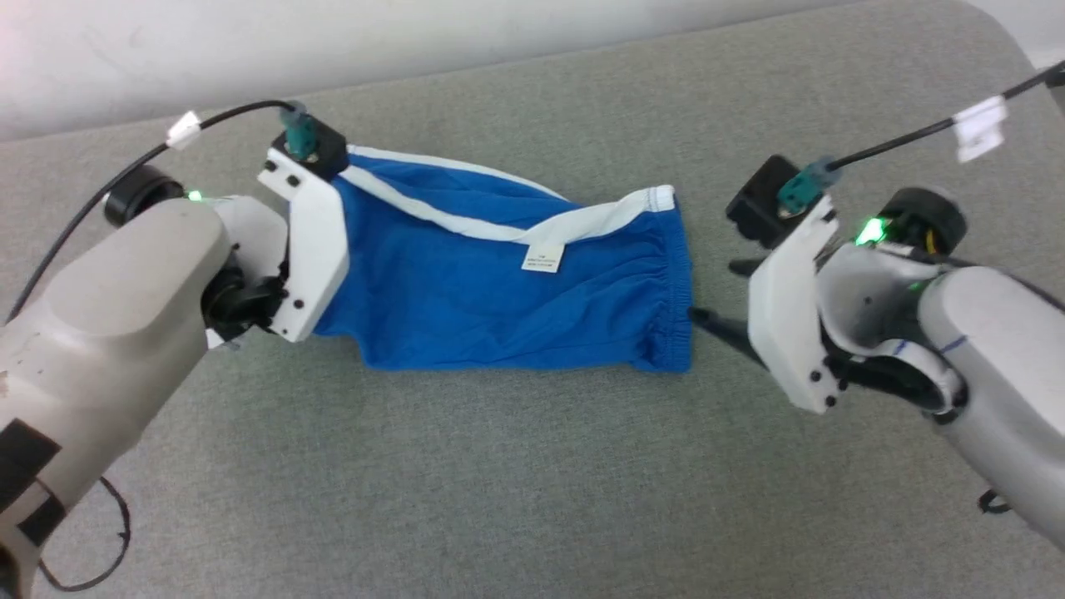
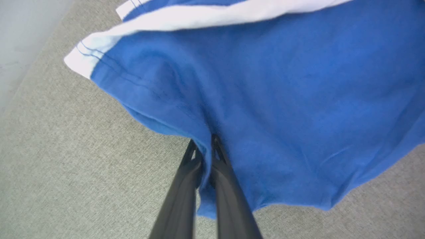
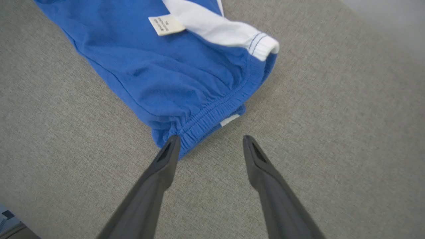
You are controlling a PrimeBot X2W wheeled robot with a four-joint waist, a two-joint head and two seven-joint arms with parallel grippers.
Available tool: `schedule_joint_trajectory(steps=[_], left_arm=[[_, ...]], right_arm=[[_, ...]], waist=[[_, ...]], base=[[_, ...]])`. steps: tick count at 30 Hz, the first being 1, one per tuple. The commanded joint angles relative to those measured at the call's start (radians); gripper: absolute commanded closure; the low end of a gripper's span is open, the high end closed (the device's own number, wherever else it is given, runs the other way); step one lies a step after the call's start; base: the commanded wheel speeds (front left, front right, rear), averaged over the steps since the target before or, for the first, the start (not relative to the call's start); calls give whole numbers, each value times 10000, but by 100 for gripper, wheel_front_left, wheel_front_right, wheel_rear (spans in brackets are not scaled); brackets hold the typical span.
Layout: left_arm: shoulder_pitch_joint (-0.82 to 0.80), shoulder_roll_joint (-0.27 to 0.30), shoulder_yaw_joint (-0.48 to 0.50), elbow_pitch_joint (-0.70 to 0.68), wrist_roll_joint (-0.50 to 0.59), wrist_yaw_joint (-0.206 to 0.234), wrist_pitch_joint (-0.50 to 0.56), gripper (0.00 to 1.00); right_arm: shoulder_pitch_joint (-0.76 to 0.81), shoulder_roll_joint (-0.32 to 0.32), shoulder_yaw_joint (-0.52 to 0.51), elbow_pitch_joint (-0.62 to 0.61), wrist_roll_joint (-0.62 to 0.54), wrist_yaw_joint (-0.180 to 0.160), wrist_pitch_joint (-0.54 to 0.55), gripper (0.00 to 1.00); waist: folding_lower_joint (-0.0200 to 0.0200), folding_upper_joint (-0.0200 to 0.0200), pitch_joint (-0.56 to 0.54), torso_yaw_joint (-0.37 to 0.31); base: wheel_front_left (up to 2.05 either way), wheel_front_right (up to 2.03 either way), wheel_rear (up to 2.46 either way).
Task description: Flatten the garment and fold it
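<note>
- Setting: grey woven surface [image 1: 532, 466] across most of the head view, with a pale wall [image 1: 250, 42] along the 12 o'clock edge.
- Garment [image 1: 499, 283]: royal-blue shorts lying on the surface just above the centre of the head view. Long axis set from 9 to 3 o'clock; cloth lightly creased, not fully smooth.
- Trim bands [image 1: 466, 220]: white, on the 12 o'clock side of the garment, reaching the waistband at its 2 o'clock corner.
- Tag [image 1: 542, 258]: small and white, on the blue cloth just below the trim, near the garment's middle; print too small to read.
- Waistband [image 1: 678, 299]: gathered elastic closing the 3 o'clock end, running from 12 to 6 o'clock.
- Left gripper [image 2: 204, 146]: at the garment's 9 o'clock end, fingers pressed together with the blue edge pinched between the tips.
- Right gripper [image 3: 211, 139]: just beyond the 3 o'clock end, fingers spread wide with nothing between them. One fingertip [image 3: 171, 146] at the waistband's edge toward its 6 o'clock end, contact not clear; the other over bare surface.
- Forearms: pale casings entering at 8 o'clock [image 1: 91, 333] and 4 o'clock [image 1: 990, 358].
- Cables: black, each with a white label, near 10 o'clock [image 1: 183, 129] and 2 o'clock [image 1: 980, 125].
</note>
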Motion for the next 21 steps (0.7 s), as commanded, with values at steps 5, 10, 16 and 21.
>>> schedule_joint_trajectory(steps=[5,10,16,21], left_arm=[[-273,-315,-64,54,66,-67,-308,100],[-438,-430,-77,203,40,-67,-576,100],[-249,-507,-49,554,-215,-67,-1113,100],[256,-248,-41,371,-407,-67,-1925,100]], right_arm=[[170,744,478,1494,79,-19,-261,0],[618,1220,1103,2743,89,-19,-842,0],[493,1021,1562,2972,417,-19,-1988,100],[410,326,1621,2221,990,-19,-3042,100]], waist=[[0,-1,516,420],[0,-1,765,612],[0,-1,565,640],[0,-1,-108,539]], base=[[0,0,0],[0,0,0],[0,0,0],[0,0,0]])
